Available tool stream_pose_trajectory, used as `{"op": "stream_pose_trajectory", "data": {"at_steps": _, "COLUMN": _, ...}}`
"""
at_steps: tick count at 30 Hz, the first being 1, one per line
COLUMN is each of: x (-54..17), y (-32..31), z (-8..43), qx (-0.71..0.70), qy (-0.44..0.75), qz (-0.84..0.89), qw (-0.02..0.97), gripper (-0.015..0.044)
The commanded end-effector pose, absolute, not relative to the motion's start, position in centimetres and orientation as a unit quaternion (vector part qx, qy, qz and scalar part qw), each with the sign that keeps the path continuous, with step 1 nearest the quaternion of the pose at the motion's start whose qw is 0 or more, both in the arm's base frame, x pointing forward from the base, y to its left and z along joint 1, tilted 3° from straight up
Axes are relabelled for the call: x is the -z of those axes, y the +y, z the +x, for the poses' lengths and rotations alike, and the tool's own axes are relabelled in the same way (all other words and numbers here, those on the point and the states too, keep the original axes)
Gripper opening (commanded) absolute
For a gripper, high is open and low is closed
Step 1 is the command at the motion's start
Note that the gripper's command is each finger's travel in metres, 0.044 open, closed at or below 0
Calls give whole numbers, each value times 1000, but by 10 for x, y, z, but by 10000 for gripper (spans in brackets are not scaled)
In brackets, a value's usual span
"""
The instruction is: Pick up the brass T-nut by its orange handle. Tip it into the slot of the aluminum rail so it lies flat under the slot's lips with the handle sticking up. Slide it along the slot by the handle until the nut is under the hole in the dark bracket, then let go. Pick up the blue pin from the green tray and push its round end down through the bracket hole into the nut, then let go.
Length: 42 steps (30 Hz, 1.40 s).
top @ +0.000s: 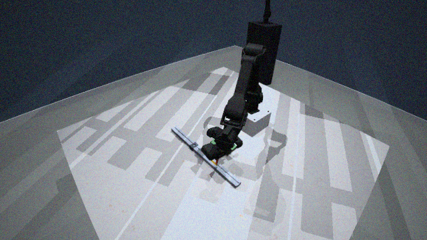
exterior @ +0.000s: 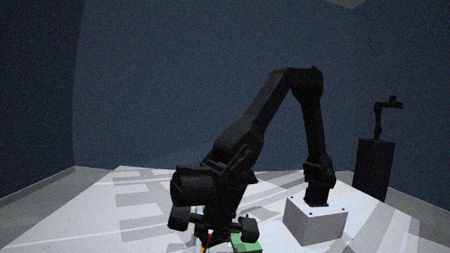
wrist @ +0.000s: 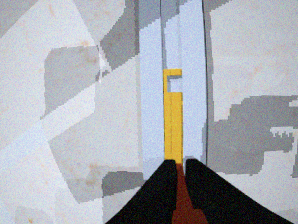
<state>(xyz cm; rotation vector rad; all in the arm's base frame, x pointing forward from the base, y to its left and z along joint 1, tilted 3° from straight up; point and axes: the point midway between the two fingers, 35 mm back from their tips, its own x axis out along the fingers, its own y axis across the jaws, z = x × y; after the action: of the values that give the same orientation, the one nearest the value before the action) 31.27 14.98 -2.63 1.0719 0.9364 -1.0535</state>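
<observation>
In the wrist view, the claw (top: 217,160) (exterior: 211,242) (wrist: 180,169) was pinched on the orange handle (top: 217,161) (exterior: 207,242) (wrist: 184,192); the brass T-nut (top: 213,163) (exterior: 202,248) (wrist: 173,125) lay ahead of the fingertips, its long axis along the rail's slot (wrist: 172,45).

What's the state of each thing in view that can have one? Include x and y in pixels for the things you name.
Pincer (top: 216,161) (exterior: 210,244) (wrist: 180,169): closed on the orange handle.
Orange handle (exterior: 208,241) (wrist: 183,195): gripped, running up from the nut.
Brass nut (wrist: 173,125): over the rail slot; whether it is seated, cannot tell.
Rail (top: 228,176) (wrist: 151,100): lying on the table.
Bracket (top: 193,145): on the rail, away from the nut.
Green tray (exterior: 246,244): on the table, partly hidden.
Blue pin (exterior: 247,215): upright, not in the bracket.
</observation>
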Motion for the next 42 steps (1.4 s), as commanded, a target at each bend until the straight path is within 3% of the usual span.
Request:
{"op": "stream_pose_trajectory", "data": {"at_steps": 1, "x": 26, "y": 150, "z": 313, "qx": 462, "qy": 415, "qz": 465, "qw": 631, "gripper": -150}}
{"op": "stream_pose_trajectory", "data": {"at_steps": 42, "x": 26, "y": 151, "z": 318, "qx": 482, "qy": 436, "qz": 443, "qw": 617, "gripper": -150}}
